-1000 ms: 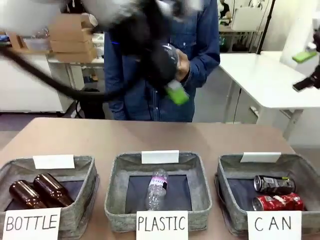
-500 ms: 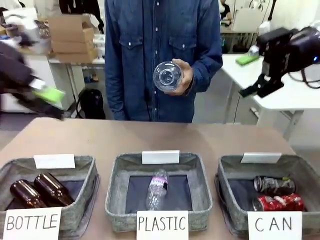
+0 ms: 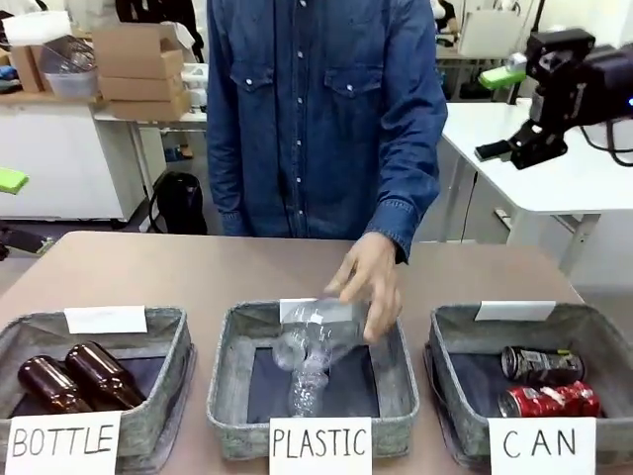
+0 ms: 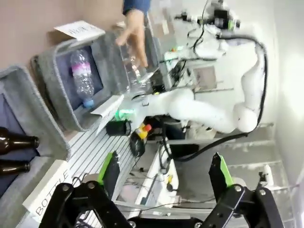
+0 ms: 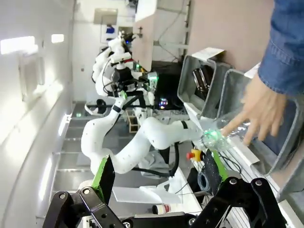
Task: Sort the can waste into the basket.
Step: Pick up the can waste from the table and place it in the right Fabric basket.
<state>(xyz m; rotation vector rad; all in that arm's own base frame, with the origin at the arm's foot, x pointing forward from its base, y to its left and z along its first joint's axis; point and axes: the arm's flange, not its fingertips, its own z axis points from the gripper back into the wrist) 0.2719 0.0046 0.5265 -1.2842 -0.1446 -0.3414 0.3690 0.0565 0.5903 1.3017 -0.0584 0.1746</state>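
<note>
Both cans, black can (image 3: 542, 365) and dented red can (image 3: 549, 400), lie on their sides inside CAN basket (image 3: 450, 388), red one nearer its sign. Prob. light, thin-walled, slick, crushable; grip mid-body across dia., gently. Left of CAN basket, person's hand (image 3: 370, 284) lowers clear bottle (image 3: 309, 341) into PLASTIC basket (image 3: 233, 396). Right gripper (image 5: 159, 178) and left gripper (image 4: 166, 173): jaws wide, nothing held.

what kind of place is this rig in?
Likely a robotics lab or workshop. Labelled sorting baskets, such as the CAN basket, sit on a table; white worktables and stacked cardboard boxes stand behind; another white robot arm shows in the right wrist view.
</note>
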